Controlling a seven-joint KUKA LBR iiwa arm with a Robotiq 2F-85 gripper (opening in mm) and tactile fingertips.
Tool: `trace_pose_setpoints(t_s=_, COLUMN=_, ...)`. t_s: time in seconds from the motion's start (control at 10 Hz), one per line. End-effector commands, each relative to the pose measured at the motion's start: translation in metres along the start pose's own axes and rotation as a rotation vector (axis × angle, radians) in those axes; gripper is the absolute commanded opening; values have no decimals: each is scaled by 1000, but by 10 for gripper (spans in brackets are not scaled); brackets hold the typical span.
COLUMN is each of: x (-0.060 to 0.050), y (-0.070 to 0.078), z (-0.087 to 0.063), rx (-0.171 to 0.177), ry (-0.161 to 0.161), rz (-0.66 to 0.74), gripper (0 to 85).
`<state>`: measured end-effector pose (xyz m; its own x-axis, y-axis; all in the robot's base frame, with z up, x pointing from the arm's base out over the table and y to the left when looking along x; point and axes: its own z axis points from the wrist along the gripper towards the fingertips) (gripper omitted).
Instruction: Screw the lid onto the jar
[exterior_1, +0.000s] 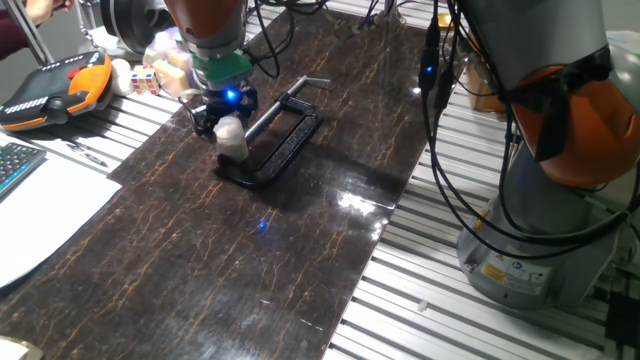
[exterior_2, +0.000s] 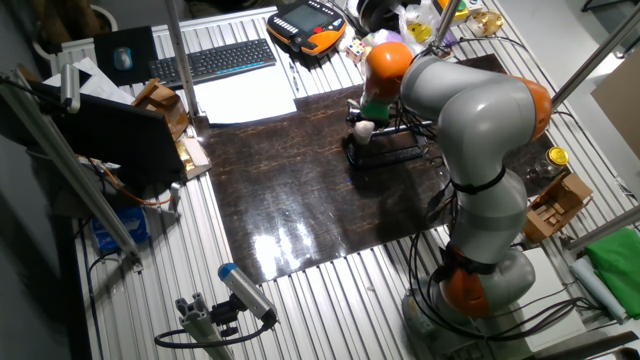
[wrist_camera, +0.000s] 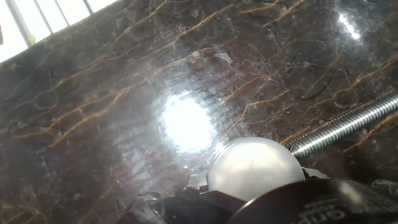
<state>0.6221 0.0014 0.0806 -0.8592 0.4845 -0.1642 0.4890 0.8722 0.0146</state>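
Note:
The small whitish jar (exterior_1: 236, 146) stands on the dark marble-patterned table (exterior_1: 300, 260), against the left side of the black C-clamp (exterior_1: 285, 135). The translucent greyish-white lid (exterior_1: 230, 126) sits on top of it. My gripper (exterior_1: 226, 118) is straight above, its fingers closed around the lid. In the hand view the lid (wrist_camera: 255, 169) is a round pale disc at the bottom edge, just above a black finger (wrist_camera: 311, 202). The jar body under it is hidden there. In the other fixed view the jar and lid (exterior_2: 363, 129) are a small white blob under the hand.
The C-clamp's threaded screw (wrist_camera: 348, 127) lies just right of the lid. An orange teach pendant (exterior_1: 55, 90), paper (exterior_1: 40, 215) and a keyboard (exterior_2: 215, 60) lie left of the table. The arm's base (exterior_1: 560, 200) stands to the right. A yellow-lidded jar (exterior_2: 557, 157) stands off the table.

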Motion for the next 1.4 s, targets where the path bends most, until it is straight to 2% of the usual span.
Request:
trace_pose_setpoints(t_s=0.0, x=0, y=0, z=0, rx=3, ry=-2, rz=23, gripper=710)
trace_pose_setpoints(t_s=0.3, x=0, y=0, z=1, rx=12, ry=1, rz=105, gripper=710)
trace_pose_setpoints(t_s=0.6, x=0, y=-1, z=1, rx=32, ry=22, rz=172, gripper=717)
trace_pose_setpoints(t_s=1.3, x=-1, y=-1, z=1, rx=33, ry=24, rz=398, gripper=743)
